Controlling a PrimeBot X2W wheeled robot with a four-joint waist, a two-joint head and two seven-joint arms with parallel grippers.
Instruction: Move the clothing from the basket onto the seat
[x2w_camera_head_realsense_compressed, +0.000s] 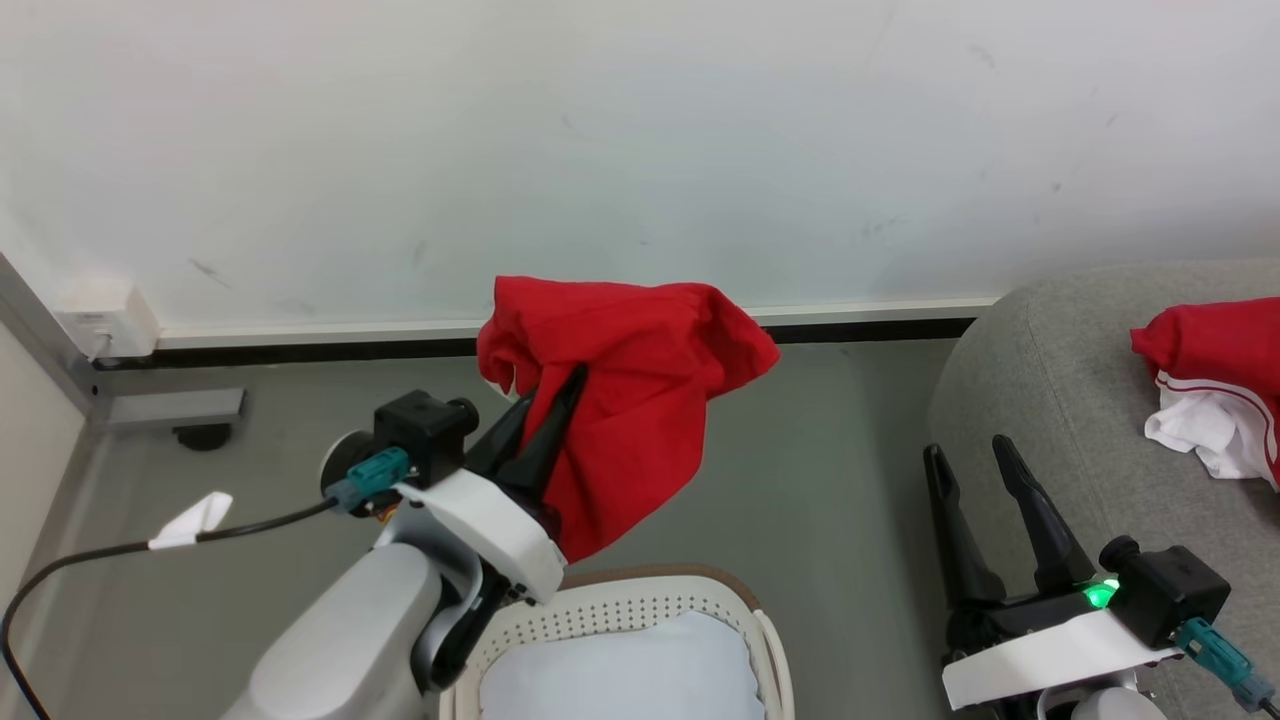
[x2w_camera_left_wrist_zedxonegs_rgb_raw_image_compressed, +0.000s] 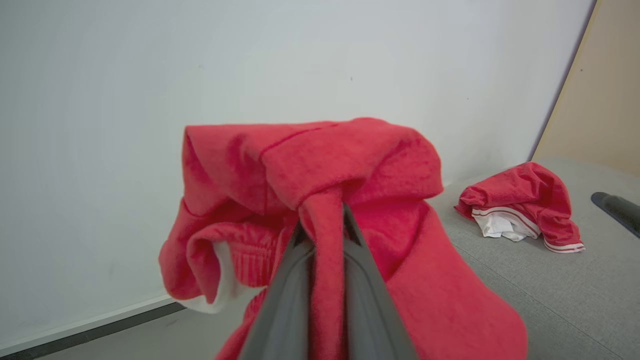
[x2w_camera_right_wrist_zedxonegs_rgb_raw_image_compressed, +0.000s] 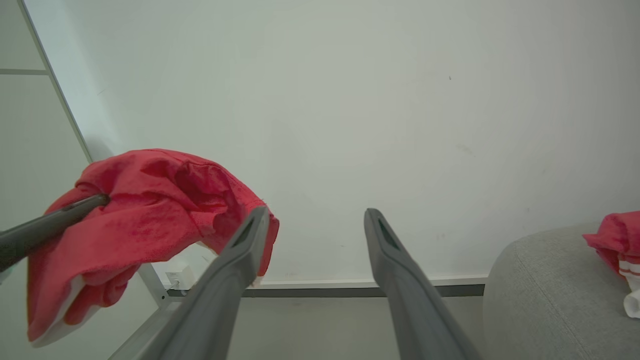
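Observation:
My left gripper (x2w_camera_head_realsense_compressed: 555, 385) is shut on a bright red garment (x2w_camera_head_realsense_compressed: 630, 390) that hangs in the air above the basket (x2w_camera_head_realsense_compressed: 620, 610). In the left wrist view the red fabric (x2w_camera_left_wrist_zedxonegs_rgb_raw_image_compressed: 320, 185) drapes over both closed fingers (x2w_camera_left_wrist_zedxonegs_rgb_raw_image_compressed: 290, 295). A second red garment with white trim (x2w_camera_head_realsense_compressed: 1215, 385) lies crumpled on the grey seat (x2w_camera_head_realsense_compressed: 1050, 380) at the right. My right gripper (x2w_camera_head_realsense_compressed: 967, 452) stands open and empty beside the seat's near edge, and in its own view the fingers (x2w_camera_right_wrist_zedxonegs_rgb_raw_image_compressed: 400, 280) are spread wide, with the held garment (x2w_camera_right_wrist_zedxonegs_rgb_raw_image_compressed: 140, 215) off to the left.
A pale bluish-white pad (x2w_camera_head_realsense_compressed: 620, 670) lies inside the basket. A white wall (x2w_camera_head_realsense_compressed: 640, 130) with a dark baseboard runs behind. A black cable (x2w_camera_head_realsense_compressed: 120, 550) trails from my left wrist over the grey floor (x2w_camera_head_realsense_compressed: 820, 480).

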